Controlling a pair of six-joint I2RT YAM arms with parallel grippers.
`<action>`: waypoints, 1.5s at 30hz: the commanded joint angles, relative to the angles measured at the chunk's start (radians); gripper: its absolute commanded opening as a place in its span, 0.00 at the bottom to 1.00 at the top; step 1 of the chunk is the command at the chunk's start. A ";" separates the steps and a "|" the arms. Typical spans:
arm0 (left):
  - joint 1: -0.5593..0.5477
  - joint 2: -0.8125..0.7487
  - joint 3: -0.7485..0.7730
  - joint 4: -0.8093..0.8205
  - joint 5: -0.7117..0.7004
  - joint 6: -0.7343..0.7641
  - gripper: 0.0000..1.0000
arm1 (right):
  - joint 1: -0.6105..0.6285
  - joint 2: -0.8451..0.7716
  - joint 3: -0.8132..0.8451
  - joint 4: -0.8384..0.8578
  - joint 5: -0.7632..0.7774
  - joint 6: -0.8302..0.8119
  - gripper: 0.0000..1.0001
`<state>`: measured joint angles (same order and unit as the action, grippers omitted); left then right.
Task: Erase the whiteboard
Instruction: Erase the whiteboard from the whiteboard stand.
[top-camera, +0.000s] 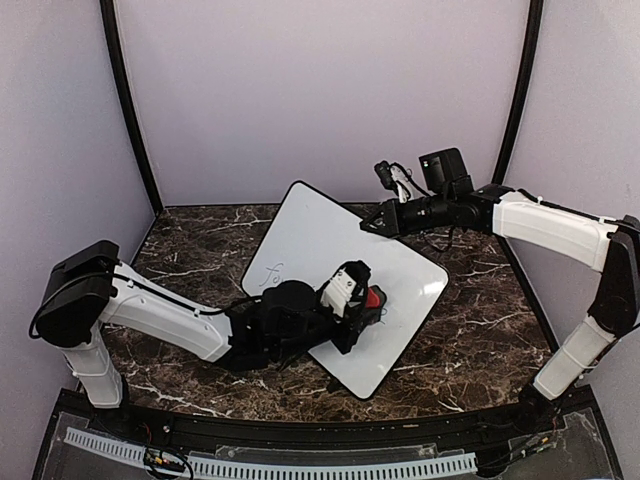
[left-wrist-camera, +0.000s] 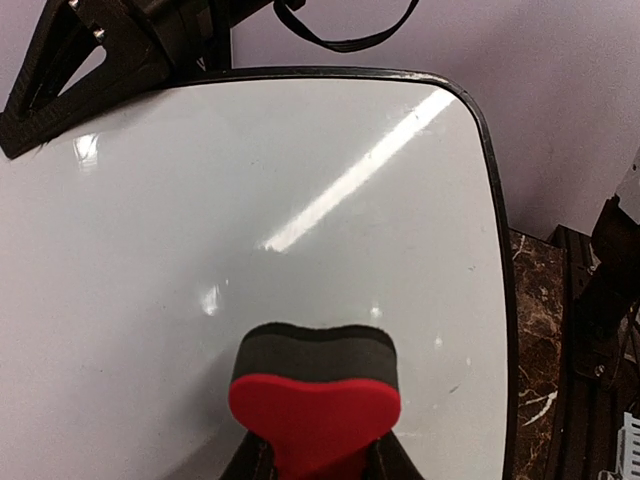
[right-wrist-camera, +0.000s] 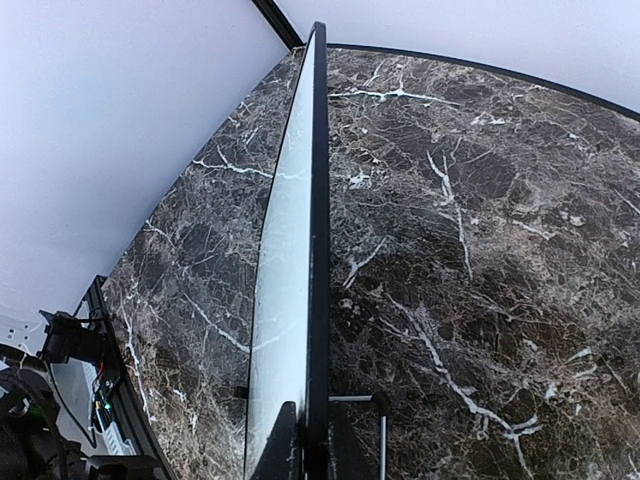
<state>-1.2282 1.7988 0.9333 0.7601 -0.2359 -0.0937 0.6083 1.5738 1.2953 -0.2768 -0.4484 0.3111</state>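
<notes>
1. Step in hand: wiping. The left gripper (top-camera: 366, 296) is clamped narrow on the red eraser (left-wrist-camera: 315, 400), whose dark felt face looks pressed on the whiteboard (top-camera: 320, 235), just toward 3 o'clock of the board's centre.
2. The whiteboard is held at a steep tilt above the marble table (top-camera: 480, 330), turned diamond-wise.
3. The right gripper (top-camera: 378, 222) pinches the board's black rim on its far edge, about 1 o'clock. The jaws are closed thin on it, and the right wrist view shows the rim edge-on between the fingers. It is likely steadying the board.
4. Blue-grey handwriting (top-camera: 273, 272) sits at the board's 9 o'clock corner, partly hidden by the left arm. The surface ahead of the eraser is blank.
5. Next move, my call: drag the eraser toward 9 o'clock over the writing with flat pressure, while the right clamp stops the board sliding.
</notes>
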 joint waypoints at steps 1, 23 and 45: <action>0.012 0.063 0.077 -0.126 -0.065 0.014 0.00 | 0.064 0.048 -0.043 -0.015 -0.015 -0.119 0.00; -0.003 0.034 0.010 -0.235 -0.083 -0.041 0.00 | 0.064 0.045 -0.042 -0.014 -0.021 -0.119 0.00; -0.004 0.049 0.171 -0.295 -0.064 0.014 0.00 | 0.061 0.045 -0.043 -0.012 -0.020 -0.119 0.00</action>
<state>-1.2415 1.8252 1.1225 0.5804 -0.3210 -0.0589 0.6083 1.5742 1.2953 -0.2707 -0.4561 0.3073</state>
